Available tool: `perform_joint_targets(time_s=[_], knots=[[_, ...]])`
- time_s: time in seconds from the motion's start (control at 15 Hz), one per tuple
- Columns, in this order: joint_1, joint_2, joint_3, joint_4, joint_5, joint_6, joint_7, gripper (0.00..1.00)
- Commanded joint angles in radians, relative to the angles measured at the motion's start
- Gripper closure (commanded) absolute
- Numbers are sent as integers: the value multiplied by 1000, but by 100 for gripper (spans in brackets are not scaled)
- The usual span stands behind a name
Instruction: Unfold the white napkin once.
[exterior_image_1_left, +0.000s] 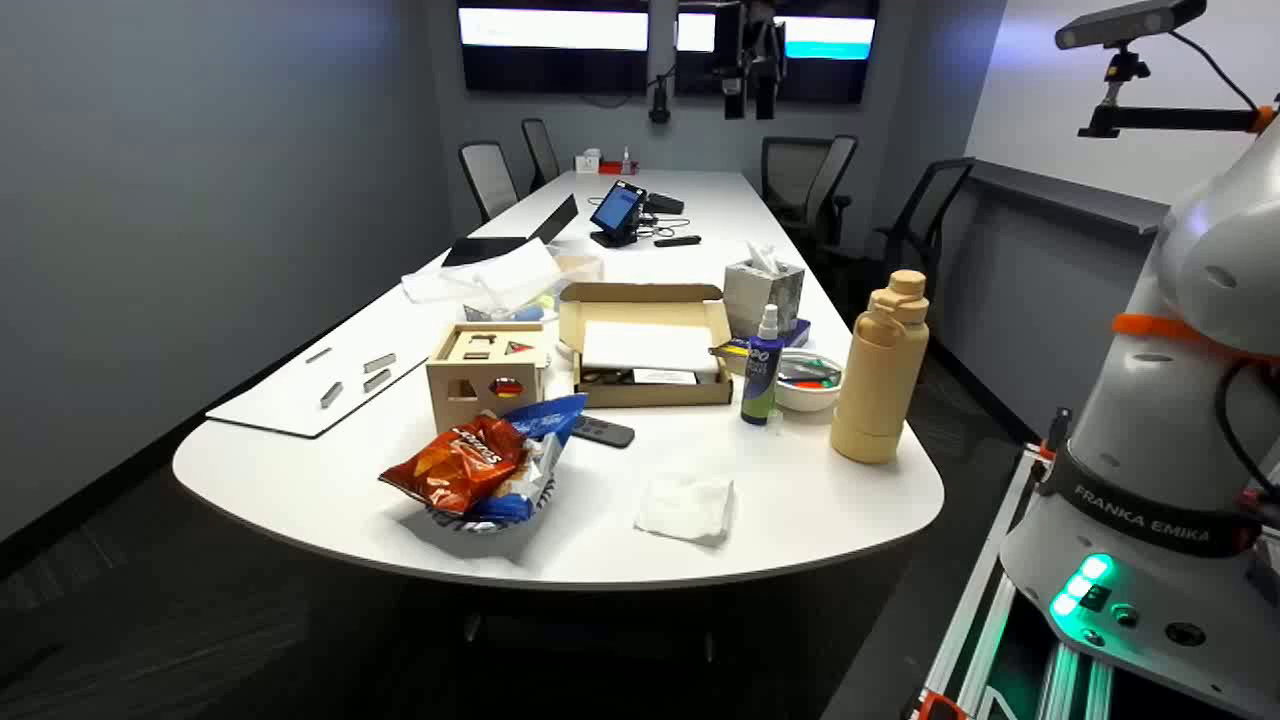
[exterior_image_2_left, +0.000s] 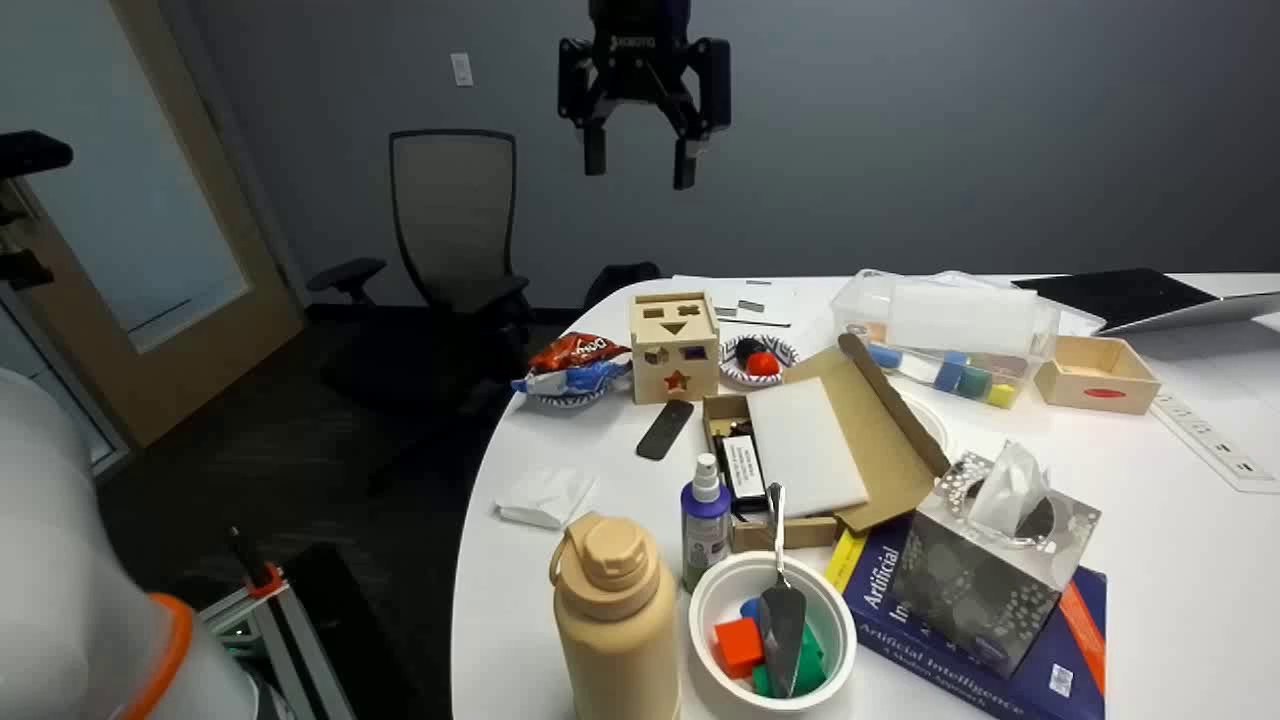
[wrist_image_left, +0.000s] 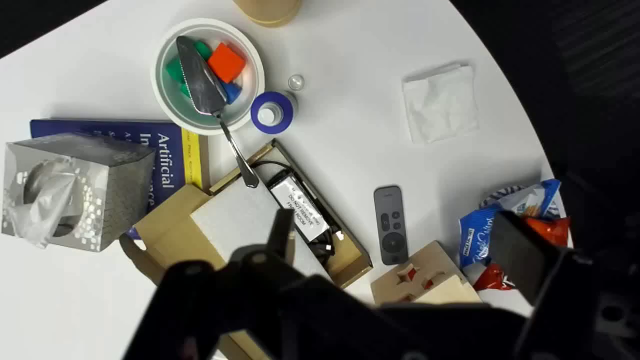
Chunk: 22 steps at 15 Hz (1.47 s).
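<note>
White worktop (exterior_image_1_left: 300, 480): smooth, long, rounded at one end, running on past the cardboard box (exterior_image_1_left: 655, 396) (landmark), lid raised.
White napkin (wrist_image_left: 442, 105): on the worktop between the cardboard box and the rounded edge, apart from both; squarish, flattish, creased.
Gripper (exterior_image_2_left: 640, 162): jaws spread wide apart, raised well above the worktop in an exterior view.
Remote (wrist_image_left: 392, 225): just beside the cardboard box, on the napkin side.
Shape sorter (exterior_image_2_left: 676, 362): wooden, near the cardboard box, between it and the snack bags (exterior_image_1_left: 460, 465).
White bowl (wrist_image_left: 182, 107): near the cardboard box; coloured blocks (wrist_image_left: 226, 62) and a cake server (wrist_image_left: 199, 75) inside.
Cream bottle (exterior_image_1_left: 880, 380): upright, across the cardboard box from the shape sorter.
Tissue box (exterior_image_2_left: 970, 590): on a blue book (exterior_image_2_left: 950, 667), across the cardboard box from the napkin.
Tablet (exterior_image_1_left: 617, 207): farther down the worktop, well beyond the cardboard box.
Wall screens (exterior_image_1_left: 555, 50): lit, on the grey end wall (exterior_image_1_left: 700, 145), well apart from the cardboard box.
Mesh chairs (exterior_image_1_left: 795, 175): along both long sides, beyond the cardboard box.
Robot base (exterior_image_1_left: 1150, 480): on the cream bottle's side of the cardboard box; green lights lit.
Wood-framed door (exterior_image_2_left: 210, 360): past the rounded end, well apart from the cardboard box.
</note>
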Motion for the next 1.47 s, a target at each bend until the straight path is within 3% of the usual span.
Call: perform_joint_targets(time_s=[0.0,0.73,1.07,1.4], knots=[[4,1,-3,2,-1,-2,1,0],[4,12,-10,-6,14,14,-5,0],[3,34,-51,-173,160,233,-26,0],[16,48,-78,-403,390,425,-84,0]])
